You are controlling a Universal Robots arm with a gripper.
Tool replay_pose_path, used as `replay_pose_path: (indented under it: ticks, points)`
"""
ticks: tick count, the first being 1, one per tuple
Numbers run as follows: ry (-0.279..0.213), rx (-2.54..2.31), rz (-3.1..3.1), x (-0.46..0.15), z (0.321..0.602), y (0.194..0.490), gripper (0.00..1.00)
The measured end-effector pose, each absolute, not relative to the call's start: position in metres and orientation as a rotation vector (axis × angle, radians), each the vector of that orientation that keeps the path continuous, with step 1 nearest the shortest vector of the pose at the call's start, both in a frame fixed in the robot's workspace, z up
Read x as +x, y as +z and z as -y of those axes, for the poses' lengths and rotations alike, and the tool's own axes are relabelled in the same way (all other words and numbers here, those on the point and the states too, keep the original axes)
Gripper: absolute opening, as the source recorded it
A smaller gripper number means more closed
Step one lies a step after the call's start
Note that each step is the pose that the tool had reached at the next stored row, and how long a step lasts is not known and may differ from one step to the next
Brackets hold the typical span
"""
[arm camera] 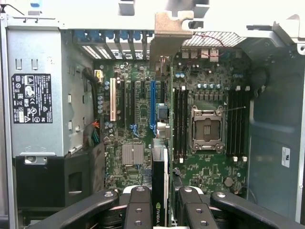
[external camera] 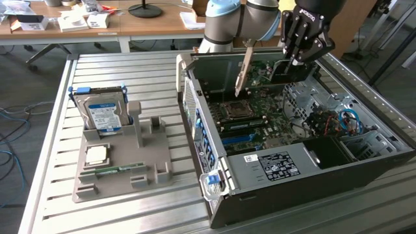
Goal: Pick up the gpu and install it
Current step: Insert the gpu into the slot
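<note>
My gripper (external camera: 295, 61) hangs over the far end of the open computer case (external camera: 215, 146), shut on the gpu (external camera: 286, 74). The gpu is a thin dark card held on edge above the motherboard (external camera: 250, 117), with its metal bracket (external camera: 243, 70) hanging at the end toward the exterior view's left. In the wrist view the gpu (arm camera: 159, 183) shows edge-on between the black fingers (arm camera: 138, 210) of the gripper (arm camera: 162, 212). It lies in line with the blue expansion slot (arm camera: 153, 105), slightly toward the CPU socket (arm camera: 207, 128). Its bracket (arm camera: 167, 28) reaches to the case's rear wall.
At the exterior view's left, a grey holder (external camera: 146, 168) on the slatted metal table carries a silver hard drive (external camera: 101, 114) with a blue label, a CPU chip (external camera: 97, 155) and a green memory stick (external camera: 120, 169). The power supply (external camera: 276, 165) fills the case's near end. Desks stand behind.
</note>
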State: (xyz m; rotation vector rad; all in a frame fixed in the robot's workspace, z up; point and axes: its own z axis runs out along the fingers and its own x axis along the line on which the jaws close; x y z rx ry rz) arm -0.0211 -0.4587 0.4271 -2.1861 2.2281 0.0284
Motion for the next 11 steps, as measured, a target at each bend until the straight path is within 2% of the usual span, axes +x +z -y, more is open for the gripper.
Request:
replay_pose_path:
  ticks: [11]
  points:
    - [0.029,-2.195,-2.219,-0.022,0.459,0.409,0.26]
